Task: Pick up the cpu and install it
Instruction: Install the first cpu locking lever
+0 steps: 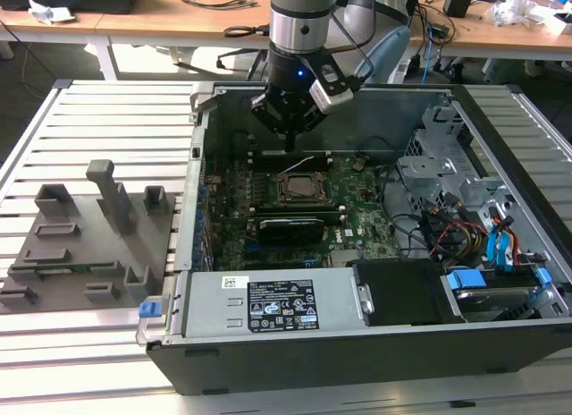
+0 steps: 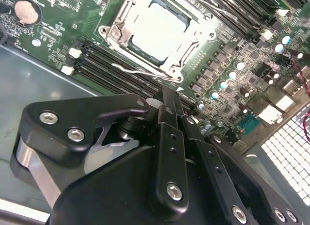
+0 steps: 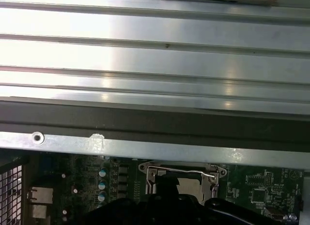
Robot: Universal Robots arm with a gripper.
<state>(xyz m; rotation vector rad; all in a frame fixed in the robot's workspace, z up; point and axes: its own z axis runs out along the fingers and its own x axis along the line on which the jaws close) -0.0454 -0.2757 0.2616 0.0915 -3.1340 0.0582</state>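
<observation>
With the cpu (image 2: 157, 33) seated in its socket (image 2: 116, 31), we judge it light, stiff, fragile, best edge-gripped; our end effector (image 2: 167, 101) hovers nearby, pinched narrow, empty.

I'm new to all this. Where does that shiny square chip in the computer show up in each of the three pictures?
Exterior view: the cpu sits in its socket on the green motherboard, below the claw.
Second wrist view: the cpu lies beyond the claw's black body, framed by metal.
First wrist view: part of the cpu peeks past the claw.
Shared landmark: the thin wire lever at the socket.
</observation>
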